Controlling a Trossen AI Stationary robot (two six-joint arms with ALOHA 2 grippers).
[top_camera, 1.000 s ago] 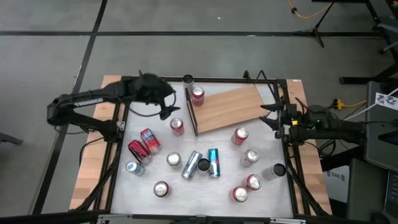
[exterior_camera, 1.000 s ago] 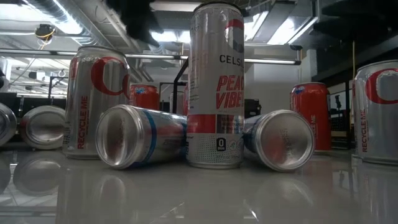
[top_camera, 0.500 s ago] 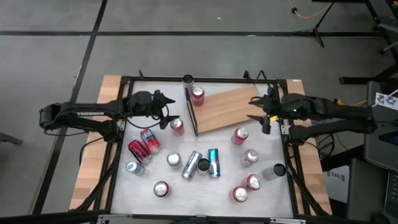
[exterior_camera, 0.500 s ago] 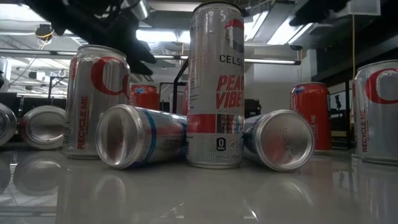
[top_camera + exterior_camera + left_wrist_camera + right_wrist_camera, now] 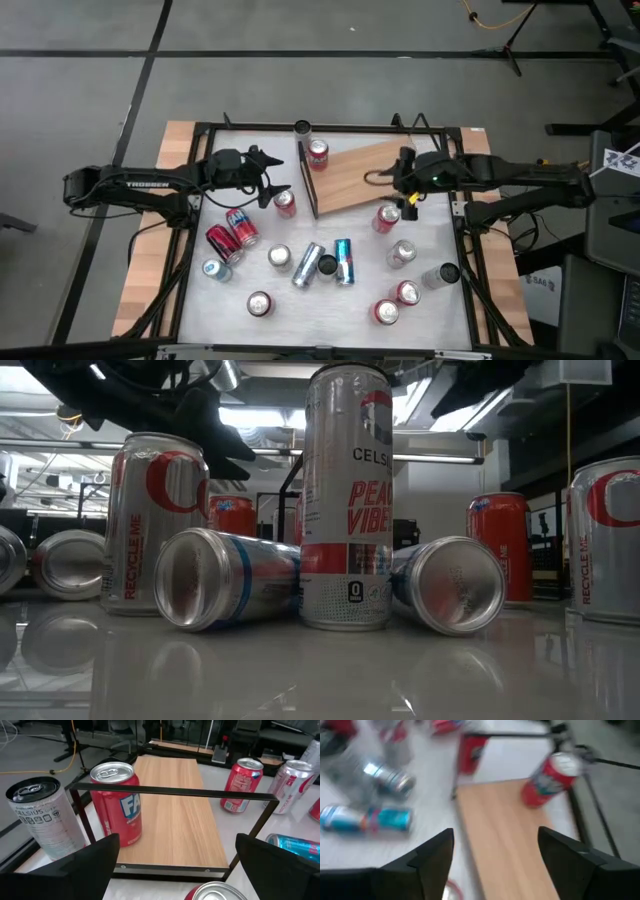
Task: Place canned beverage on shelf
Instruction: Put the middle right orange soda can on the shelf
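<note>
The light-brown wood shelf lies flat at the table's far middle, with its dark rail on its left short edge. A red can stands on the shelf beside the rail and also shows in the left wrist view. My left gripper is open and empty, just left of the rail and above a standing red can. In its wrist view the fingers frame the rail and board. My right gripper is open and empty over the shelf's right end, near another red can.
Several cans stand or lie on the white table nearer than the shelf, among them a tall Celsius can and two lying cans. A grey can stands behind the rail. A dark frame borders the table.
My right gripper has gone from the table's right edge toward the left and now hangs over the shelf's right end, still open. My left gripper has come down and a little toward the near edge, beside the rail, still open. No can has moved.
</note>
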